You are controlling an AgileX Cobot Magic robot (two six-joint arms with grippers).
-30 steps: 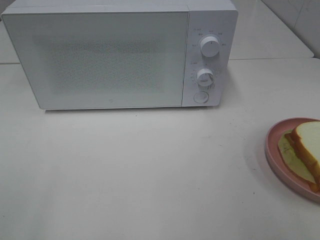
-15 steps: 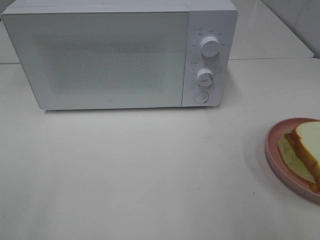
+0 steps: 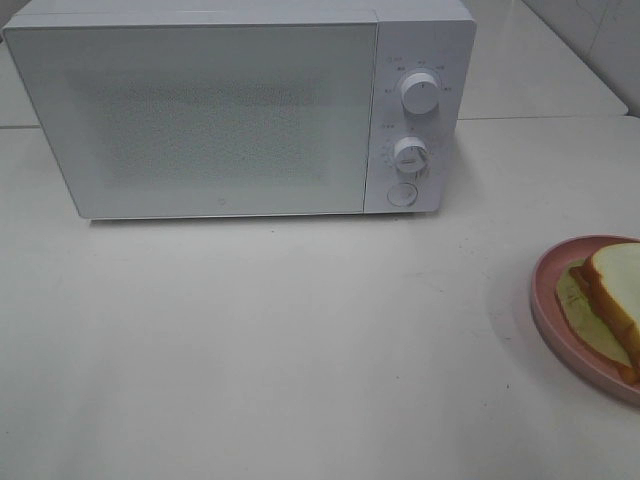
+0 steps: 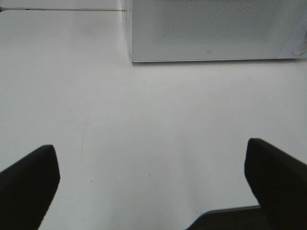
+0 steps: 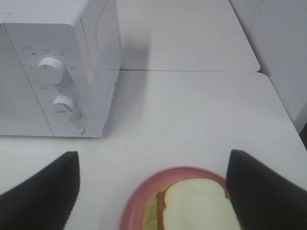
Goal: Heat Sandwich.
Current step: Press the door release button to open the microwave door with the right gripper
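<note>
The sandwich (image 3: 615, 295) of thick white bread with a tan crust lies on a round pink plate (image 3: 545, 300) at the right edge of the table; the right wrist view shows the sandwich (image 5: 196, 206) and plate (image 5: 134, 203) just below my right gripper (image 5: 153, 191), whose dark fingers stand wide apart above them, touching nothing. A white microwave (image 3: 240, 110) with its door closed stands at the back; it shows again as the microwave (image 5: 53, 67) in the right wrist view. My left gripper (image 4: 153, 182) is open over bare table in front of the microwave (image 4: 216, 28). Neither arm appears in the high view.
The microwave's panel carries two white knobs (image 3: 420, 92) (image 3: 410, 152) and a round button (image 3: 401, 194). The white table (image 3: 280, 340) spreads in front of it. A seam separates it from another table surface (image 3: 540, 70) behind.
</note>
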